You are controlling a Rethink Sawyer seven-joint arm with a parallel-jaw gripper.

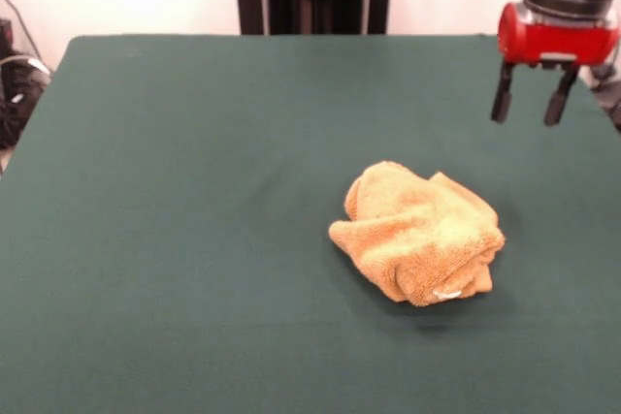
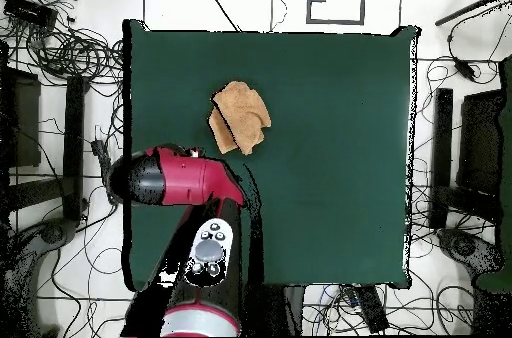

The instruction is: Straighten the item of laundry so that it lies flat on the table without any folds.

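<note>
A: Where is the towel [image 1: 417,235]?

B: Down on the table [image 1: 194,191], all bunched up in a soft lump. Below the gripper [image 1: 529,104] and off to its side, toward the middle of the green cloth. Well apart from the tips, not touching.

A: Flat yet?

B: No. Folded over itself many times, with thick rolls on top. Small white tag [image 1: 447,293] peeking out at the low front edge of the lump.

A: And the gripper?

B: Up in the air, over the table near its far corner. Two black fingers [image 1: 502,94] pointing down, spread apart with a gap between. Nothing held.

A: Same from above?

B: From above, towel [image 2: 240,117] seen as a tan lump past the front of the red arm [image 2: 185,179], a little off to one side. Gripper itself hidden under the arm there. Lots of bare table [image 2: 330,154] beyond the towel, on the side away from the arm.

A: Anything else near?

B: Black cables [image 2: 60,54] on the floor around the table, behind and beside the arm.
</note>
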